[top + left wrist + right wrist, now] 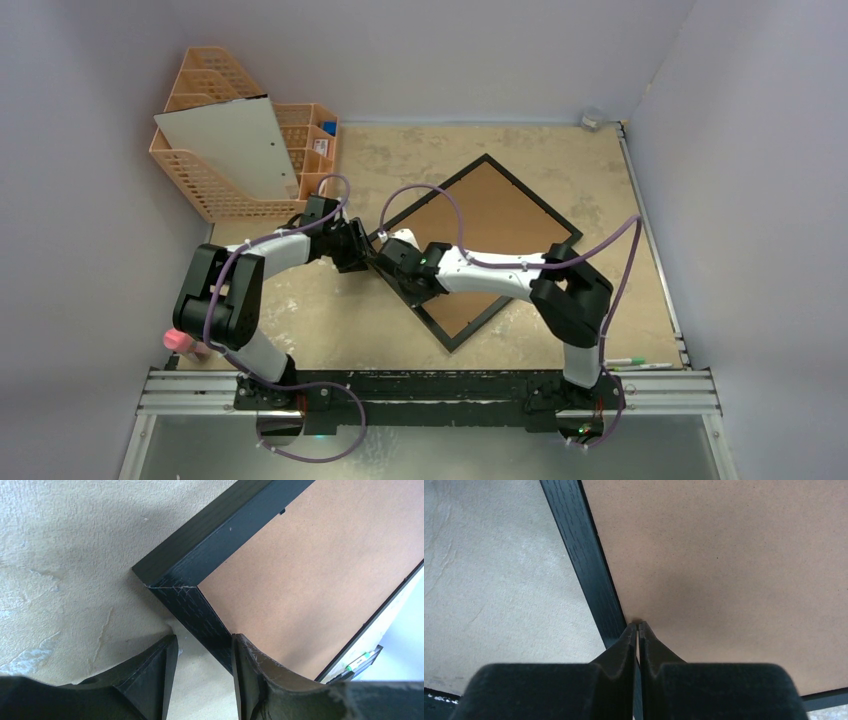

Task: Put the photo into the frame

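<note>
Top external view: orange basket organiser (205,185) at the table's (330,320) far-left corner holds a leaning white board (230,145). The frame (490,215) lies mid-table, brown back up. Left gripper (203,637), half open, straddles its left-corner rail; right gripper (638,630), fingers pressed together, touches the backing's edge, gripping nothing.

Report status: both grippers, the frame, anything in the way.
Left gripper open, fingers astride the frame's black edge near a corner. Right gripper shut, tips at the backing board's rim. Frame lies back up; photo not in view. No obstruction seen.
</note>
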You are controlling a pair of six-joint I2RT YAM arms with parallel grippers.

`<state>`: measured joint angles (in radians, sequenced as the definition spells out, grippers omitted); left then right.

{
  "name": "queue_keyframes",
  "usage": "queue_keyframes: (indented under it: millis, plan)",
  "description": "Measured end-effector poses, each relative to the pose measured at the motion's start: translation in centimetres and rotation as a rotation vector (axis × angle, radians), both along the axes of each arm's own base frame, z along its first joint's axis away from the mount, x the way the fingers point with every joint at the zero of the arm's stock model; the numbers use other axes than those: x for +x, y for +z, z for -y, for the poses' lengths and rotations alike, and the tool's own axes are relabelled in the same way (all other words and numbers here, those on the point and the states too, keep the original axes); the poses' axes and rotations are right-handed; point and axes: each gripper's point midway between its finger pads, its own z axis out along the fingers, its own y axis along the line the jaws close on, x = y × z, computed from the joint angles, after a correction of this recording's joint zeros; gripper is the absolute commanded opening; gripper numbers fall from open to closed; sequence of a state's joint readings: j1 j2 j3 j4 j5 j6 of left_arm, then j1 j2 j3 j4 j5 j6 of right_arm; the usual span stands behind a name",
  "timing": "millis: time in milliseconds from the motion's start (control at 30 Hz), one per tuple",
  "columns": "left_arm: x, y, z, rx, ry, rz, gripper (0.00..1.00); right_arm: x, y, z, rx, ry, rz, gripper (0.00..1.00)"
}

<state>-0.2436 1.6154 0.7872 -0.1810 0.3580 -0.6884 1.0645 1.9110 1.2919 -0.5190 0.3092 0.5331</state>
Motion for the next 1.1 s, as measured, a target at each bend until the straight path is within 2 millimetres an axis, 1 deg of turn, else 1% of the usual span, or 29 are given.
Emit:
queue_keyframes:
  millis: [300,467,567,633,767,833,867,900,967,1000,1033,1100]
  plan:
    - [0.0,0.0,0.0,0.002,0.001,0.0,0.46,0.3,0.2,0.4,-0.064,-0.07,0.055,0.04]
    - [0.0,0.0,0.0,0.002,0.001,0.0,0.46,3.0,1.1,1.7,-0.172,-0.128,0.192,0.03]
    - [0.0,0.0,0.0,0.002,0.001,0.0,0.46,4.0,1.4,2.8,-0.243,-0.154,0.245,0.03]
    - [0.0,0.0,0.0,0.002,0.001,0.0,0.46,4.4,1.5,3.4,-0.266,-0.166,0.262,0.03]
    - [0.0,0.1,-0.1,0.008,0.002,-0.008,0.49,4.7,2.1,3.6,-0.243,-0.182,0.25,0.06]
    - [0.0,0.3,-0.2,0.015,-0.002,-0.015,0.52,5.0,2.7,3.6,-0.201,-0.201,0.238,0.11]
    - [0.0,0.4,-0.3,0.025,-0.005,-0.016,0.54,5.2,3.4,3.6,-0.17,-0.218,0.234,0.17]
    - [0.1,0.6,-0.4,0.034,-0.009,-0.017,0.56,5.7,4.3,3.7,-0.131,-0.244,0.238,0.23]
    - [0.7,1.3,-0.4,0.044,-0.018,-0.004,0.63,6.9,6.1,4.1,-0.044,-0.313,0.246,0.41]
    - [1.2,1.9,-0.3,0.048,-0.024,0.01,0.65,7.7,7.3,4.8,0.015,-0.366,0.247,0.47]
    - [1.8,2.6,-0.2,0.049,-0.029,0.031,0.67,8.5,8.1,5.9,0.059,-0.427,0.251,0.53]
    - [3.4,4.2,0.0,0.051,-0.037,0.083,0.72,10.0,9.3,8.7,0.125,-0.543,0.262,0.65]
